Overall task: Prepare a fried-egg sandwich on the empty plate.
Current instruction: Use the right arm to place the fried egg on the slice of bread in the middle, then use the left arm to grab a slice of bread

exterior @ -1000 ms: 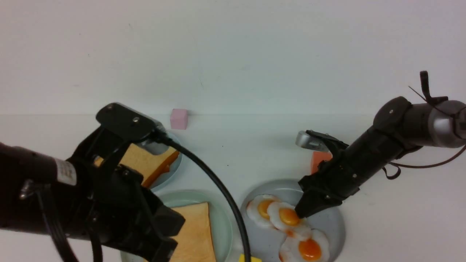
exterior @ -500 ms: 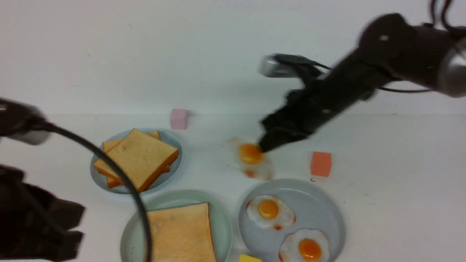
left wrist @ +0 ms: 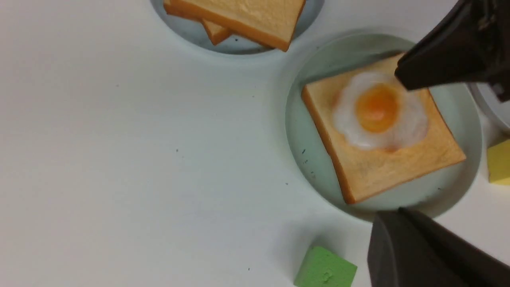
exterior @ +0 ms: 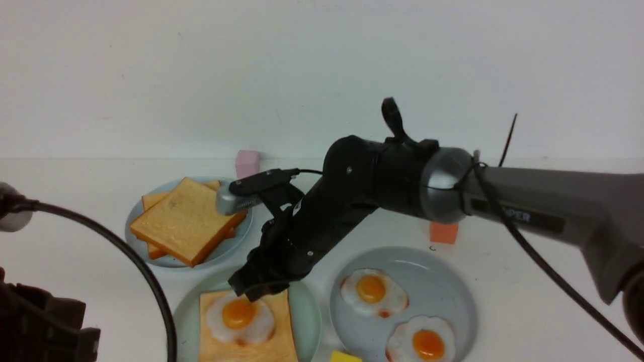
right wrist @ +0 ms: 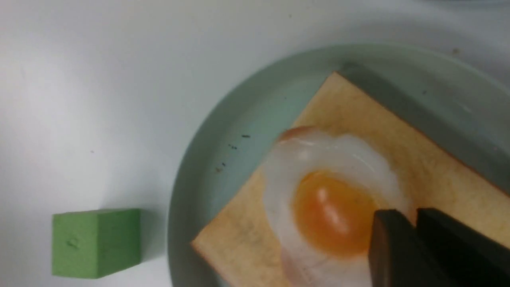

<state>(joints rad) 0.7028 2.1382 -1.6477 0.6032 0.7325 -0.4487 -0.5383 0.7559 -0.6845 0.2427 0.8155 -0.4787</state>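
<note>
Egg (exterior: 240, 315) lies flat on the toast slice (exterior: 266, 347), which sits on the mint plate (exterior: 308, 311), near-centre of the bench (exterior: 543, 301). No top slice yet, so sandwich approx. half built. Spare slices: toast stack (exterior: 188, 221) on the small blue plate (exterior: 236, 240), just behind-left of the mint plate. Two more eggs on the grey-blue plate (exterior: 453, 296) to the right.

Handling, my guess: egg looks thin, glossy, prob. soft & floppy, v. light. Pinch the white rim, not the yolk dome, or it may slip. Toast looks light & fairly stiff, so take the stack's top slice by a crust edge or corner.

Right arm (exterior: 528, 211) stretches across from the right, forearm sloping down-left, wrist bent. Right pincer (exterior: 259, 290) is tip-down at the egg's far edge. In the wrist view its fingers sit close together w/ a thin gap, beside the yolk; can't tell if it grips the white or is free of it. Left pincer (left wrist: 392, 229) is closed, holding nothing, raised at near-left, off the food.
</note>
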